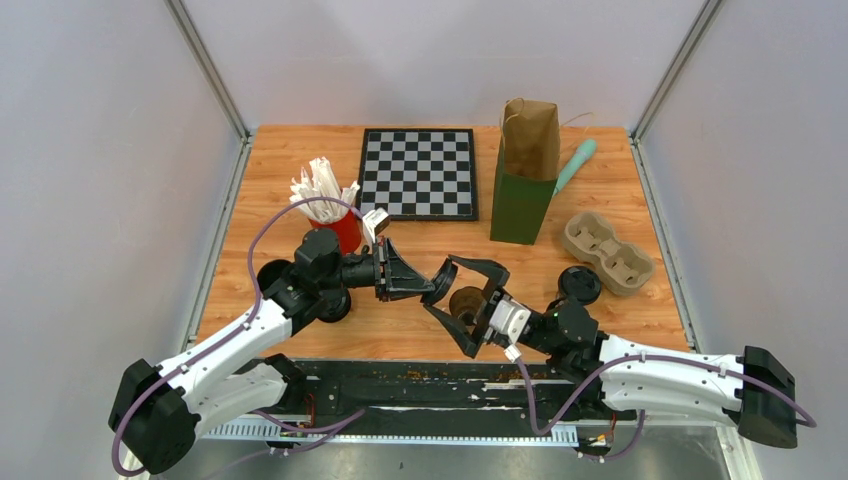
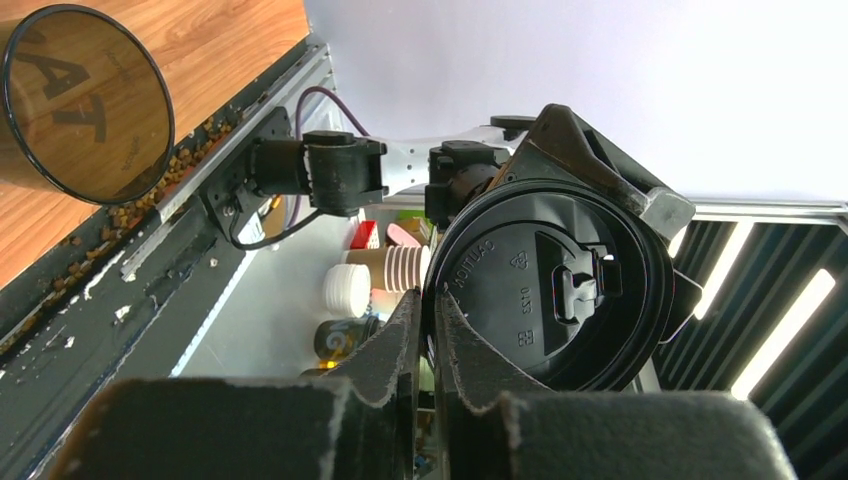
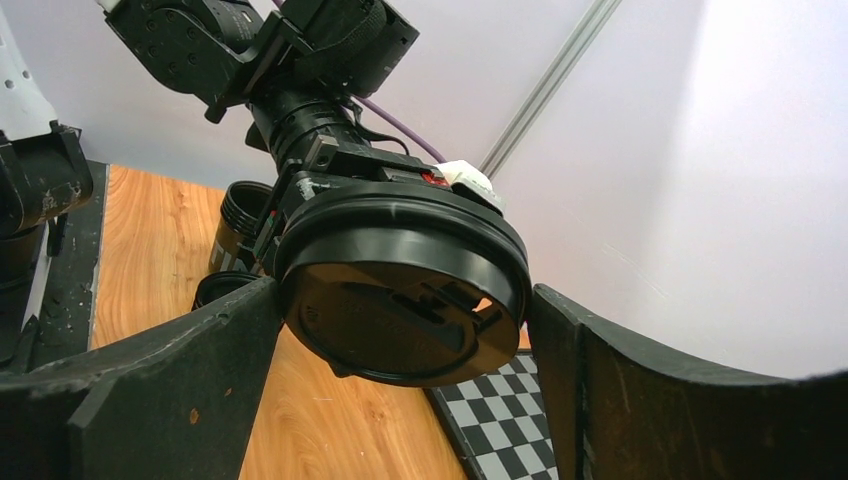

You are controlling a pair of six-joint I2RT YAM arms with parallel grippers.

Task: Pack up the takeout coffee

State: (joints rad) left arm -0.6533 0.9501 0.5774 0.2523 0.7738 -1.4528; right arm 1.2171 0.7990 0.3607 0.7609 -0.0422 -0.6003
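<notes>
Left jaws (image 2: pixel 428 305): closed on the rim of a black lid (image 2: pixel 550 285) and holding it on edge above the table, near the front at 6 o'clock.

Right jaws (image 3: pixel 402 295): spread wide, one finger on each side of that lid. The wrist view does not show whether either finger touches it.

Below the right jaws, a brown cup (image 1: pixel 467 300) stands upright on the table (image 1: pixel 420 335) with no lid on it.

At 4 o'clock, a lidded cup (image 1: pixel 580 283) stands just beside a pulp cup carrier (image 1: pixel 608 252), whose pockets hold nothing.

At 8 o'clock, a dark cup (image 1: pixel 272 274) and a second dark cup (image 1: pixel 336 304) stand partly hidden by the left arm. Whether they have lids cannot be confirmed from above.

At 1 o'clock, the paper bag (image 1: pixel 528 170) stands upright with its mouth open and a teal object (image 1: pixel 577 163) leaning behind it.

At 12 o'clock, a chessboard (image 1: pixel 419 172) lies flat.

At 10 o'clock, a red cup (image 1: pixel 345 232) holds white wrapped straws (image 1: pixel 322 190).
</notes>
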